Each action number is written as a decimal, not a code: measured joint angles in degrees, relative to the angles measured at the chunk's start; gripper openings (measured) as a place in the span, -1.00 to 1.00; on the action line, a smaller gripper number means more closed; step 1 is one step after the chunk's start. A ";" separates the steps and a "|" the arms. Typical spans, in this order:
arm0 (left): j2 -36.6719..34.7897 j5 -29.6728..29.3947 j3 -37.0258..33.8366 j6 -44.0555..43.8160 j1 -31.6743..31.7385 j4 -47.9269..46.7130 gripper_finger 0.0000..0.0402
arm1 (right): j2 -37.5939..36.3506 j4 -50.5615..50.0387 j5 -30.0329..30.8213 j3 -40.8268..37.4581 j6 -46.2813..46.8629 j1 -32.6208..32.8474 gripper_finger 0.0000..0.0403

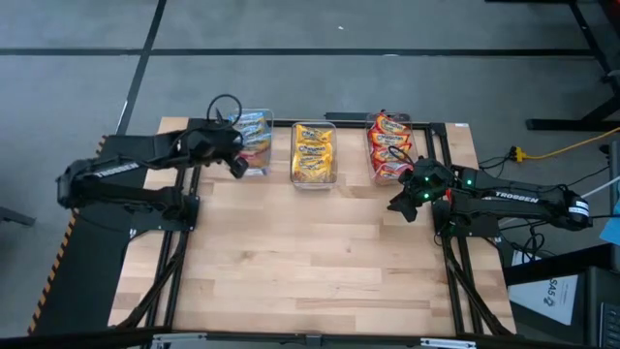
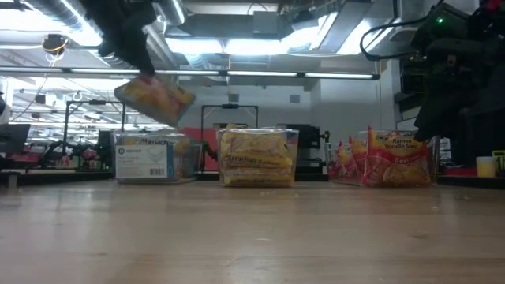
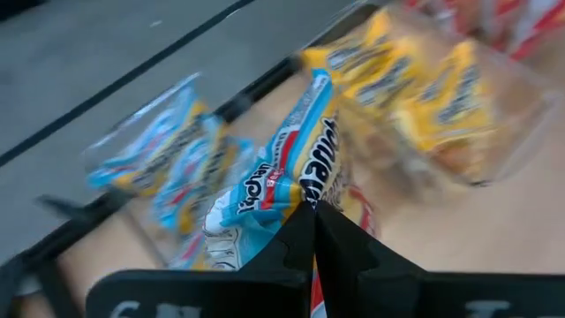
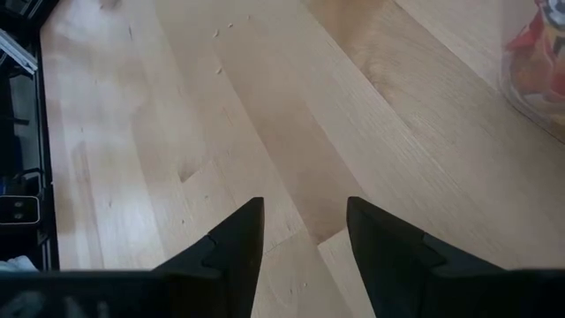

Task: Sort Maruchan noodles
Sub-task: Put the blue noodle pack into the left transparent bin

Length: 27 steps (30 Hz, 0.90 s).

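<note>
I have the left gripper (image 3: 311, 216) clenched on a blue-trimmed noodle packet (image 3: 296, 163), pinched by one end so the rest hangs out past the fingertips. In the low view the packet (image 2: 155, 96) rides tilted in the air above the left bin (image 2: 150, 156), which already holds blue packets. The middle bin (image 1: 314, 155) has the yellow ones and the right bin (image 1: 391, 147) the red ones, so I judge this to be the last drop, since no loose packets show on the table (image 1: 310, 262).

To do it well, I want the packet centred over the bin's opening, clear of the near wall, and lowered before I let go so it lands flat instead of catching the rim.

My right gripper (image 4: 302, 234) waits with fingers apart and nothing between them, low over bare wood near the red bin
</note>
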 joint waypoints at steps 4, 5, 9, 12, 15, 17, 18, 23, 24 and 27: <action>0.97 -0.58 0.00 3.47 3.75 -0.84 -1.00 | 0.00 0.02 0.00 0.00 0.00 0.00 -0.17; 1.43 -0.80 0.00 4.58 4.50 -0.78 -1.00 | 0.00 0.03 -0.02 0.00 0.00 0.00 -0.17; 3.55 -0.91 0.00 7.81 7.63 -0.80 -1.00 | 0.00 0.04 0.00 0.00 0.00 0.00 -0.17; 5.23 0.87 0.00 9.13 9.75 -0.99 -1.00 | 0.00 0.02 -0.04 0.00 0.00 0.00 -0.17; 7.65 3.77 0.00 9.31 10.60 -1.08 -1.00 | 0.00 0.00 -0.11 0.00 0.00 -0.01 -0.17; 9.60 3.66 0.00 9.45 10.60 -1.02 -1.00 | -0.01 0.02 -0.13 0.00 0.00 0.00 -0.17; 10.86 3.69 0.00 9.93 10.62 -1.02 -1.00 | 0.00 0.02 -0.13 0.00 0.00 0.00 -0.17; 16.77 4.07 0.00 10.86 10.61 -0.93 -1.00 | 0.00 0.02 -0.13 0.00 0.00 0.00 -0.17; 17.92 4.06 0.00 10.83 10.62 -1.03 -1.00 | -0.01 0.02 -0.14 0.00 0.00 0.00 -0.17; 20.85 4.69 0.00 10.26 10.62 -2.95 -1.00 | 0.00 -0.04 -0.16 0.00 0.00 0.00 -0.17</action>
